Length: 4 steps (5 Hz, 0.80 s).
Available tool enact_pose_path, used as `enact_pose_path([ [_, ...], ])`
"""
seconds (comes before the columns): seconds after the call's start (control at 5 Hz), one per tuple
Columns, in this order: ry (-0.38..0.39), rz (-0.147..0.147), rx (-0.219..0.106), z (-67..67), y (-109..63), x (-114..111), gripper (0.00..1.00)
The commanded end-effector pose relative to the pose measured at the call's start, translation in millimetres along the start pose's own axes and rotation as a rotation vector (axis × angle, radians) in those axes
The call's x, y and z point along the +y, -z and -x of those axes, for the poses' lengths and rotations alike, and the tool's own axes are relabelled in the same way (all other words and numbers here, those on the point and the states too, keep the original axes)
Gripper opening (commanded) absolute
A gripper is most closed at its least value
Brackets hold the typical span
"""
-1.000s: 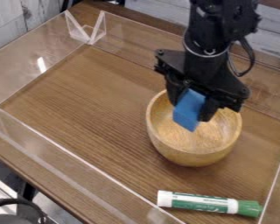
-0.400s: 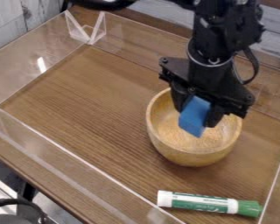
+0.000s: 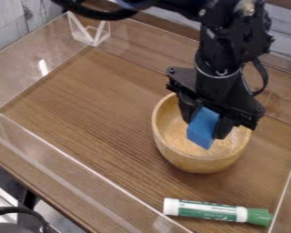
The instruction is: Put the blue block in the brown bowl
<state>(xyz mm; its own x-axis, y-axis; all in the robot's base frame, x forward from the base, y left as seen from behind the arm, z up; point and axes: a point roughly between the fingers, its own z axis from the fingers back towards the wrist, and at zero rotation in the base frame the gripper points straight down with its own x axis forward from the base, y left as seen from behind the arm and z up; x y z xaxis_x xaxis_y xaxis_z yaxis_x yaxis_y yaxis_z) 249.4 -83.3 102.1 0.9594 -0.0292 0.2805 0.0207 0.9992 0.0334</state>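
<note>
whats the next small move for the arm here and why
Probably lower the hand slightly, then let go: the blue block is between its fingers, tilted, and in this view lies within the rim of the brown bowl. Whether it already touches the bottom, I can't tell.

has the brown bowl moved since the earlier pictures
No, the brown bowl sits in the same spot on the table, just behind the green-and-white marker.
</note>
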Motion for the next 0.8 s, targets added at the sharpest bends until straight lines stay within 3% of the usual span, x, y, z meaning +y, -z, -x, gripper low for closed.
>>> enact_pose_path([
  [0.0, -0.004, 0.019, -0.032, -5.9, -7.4, -5.4, 1.00],
  [0.6, -0.035, 0.047, -0.014, -8.6, -23.4, -4.2, 1.00],
])
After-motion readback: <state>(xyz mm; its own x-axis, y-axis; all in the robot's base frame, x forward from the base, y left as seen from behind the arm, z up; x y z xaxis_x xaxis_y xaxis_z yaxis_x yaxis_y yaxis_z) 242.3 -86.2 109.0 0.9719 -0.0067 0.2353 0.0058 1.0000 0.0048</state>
